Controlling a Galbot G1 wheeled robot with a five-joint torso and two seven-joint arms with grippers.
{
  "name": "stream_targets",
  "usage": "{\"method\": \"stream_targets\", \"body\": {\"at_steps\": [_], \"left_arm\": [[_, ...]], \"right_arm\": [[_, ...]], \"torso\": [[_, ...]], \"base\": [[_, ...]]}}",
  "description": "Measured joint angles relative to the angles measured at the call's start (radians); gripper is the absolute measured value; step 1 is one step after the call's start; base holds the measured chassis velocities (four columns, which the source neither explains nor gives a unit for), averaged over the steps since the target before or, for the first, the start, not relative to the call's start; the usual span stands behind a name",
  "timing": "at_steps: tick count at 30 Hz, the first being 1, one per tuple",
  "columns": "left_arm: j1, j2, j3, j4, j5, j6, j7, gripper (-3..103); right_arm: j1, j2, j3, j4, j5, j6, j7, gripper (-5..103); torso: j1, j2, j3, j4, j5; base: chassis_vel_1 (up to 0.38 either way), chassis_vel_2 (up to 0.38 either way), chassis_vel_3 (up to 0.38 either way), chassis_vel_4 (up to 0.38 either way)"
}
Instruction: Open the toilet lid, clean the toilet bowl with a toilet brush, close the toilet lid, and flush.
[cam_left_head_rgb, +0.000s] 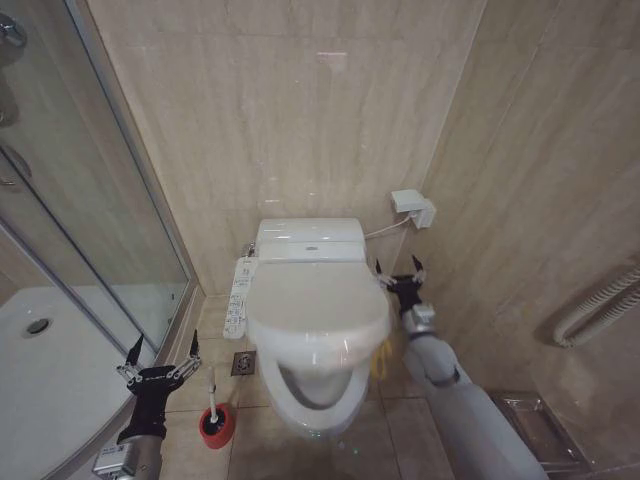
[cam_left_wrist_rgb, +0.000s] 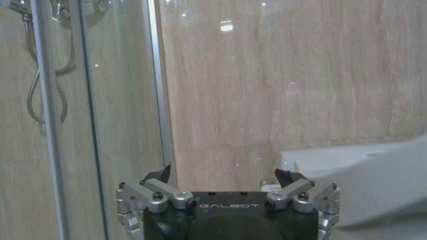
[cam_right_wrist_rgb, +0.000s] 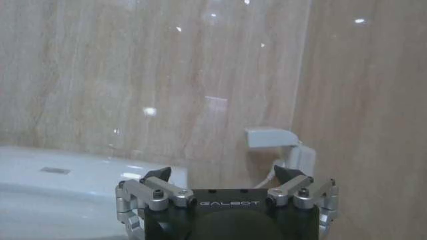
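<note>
The toilet lid (cam_left_head_rgb: 318, 302) is tilted partway up over the toilet bowl (cam_left_head_rgb: 312, 392), so the front of the bowl opening shows beneath it. A small yellow loop (cam_left_head_rgb: 381, 360) hangs at the lid's right edge. My right gripper (cam_left_head_rgb: 398, 268) is open beside the lid's right rear, holding nothing; in the right wrist view the right gripper (cam_right_wrist_rgb: 227, 172) faces the wall above the tank (cam_right_wrist_rgb: 67, 170). The toilet brush (cam_left_head_rgb: 211, 392) stands in its red holder (cam_left_head_rgb: 216, 426) on the floor left of the bowl. My left gripper (cam_left_head_rgb: 163, 345) is open, just left of and above the brush.
A glass shower enclosure (cam_left_head_rgb: 100, 230) with a white tray (cam_left_head_rgb: 40, 380) fills the left side. The side control panel (cam_left_head_rgb: 240, 295) runs along the toilet's left. A floor drain (cam_left_head_rgb: 243, 363) lies beside the bowl. A white wall box (cam_left_head_rgb: 413, 207) and a grey hose (cam_left_head_rgb: 600, 305) are on the right.
</note>
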Motion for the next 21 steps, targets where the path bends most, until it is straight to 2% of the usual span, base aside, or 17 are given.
{"method": "stream_targets", "body": {"at_steps": [12, 21], "left_arm": [[0.0, 0.0, 0.0, 0.0, 0.0, 0.0, 0.0, 100], [0.0, 0.0, 0.0, 0.0, 0.0, 0.0, 0.0, 100]], "right_arm": [[-0.191, 0.009, 0.11, 0.135, 0.005, -0.004, 0.007, 100], [-0.264, 0.042, 0.128, 0.187, 0.007, 0.007, -0.001, 100]], "torso": [[0.0, 0.0, 0.0, 0.0, -0.0001], [0.0, 0.0, 0.0, 0.0, -0.0001]], "base": [[0.0, 0.0, 0.0, 0.0], [0.0, 0.0, 0.0, 0.0]]}}
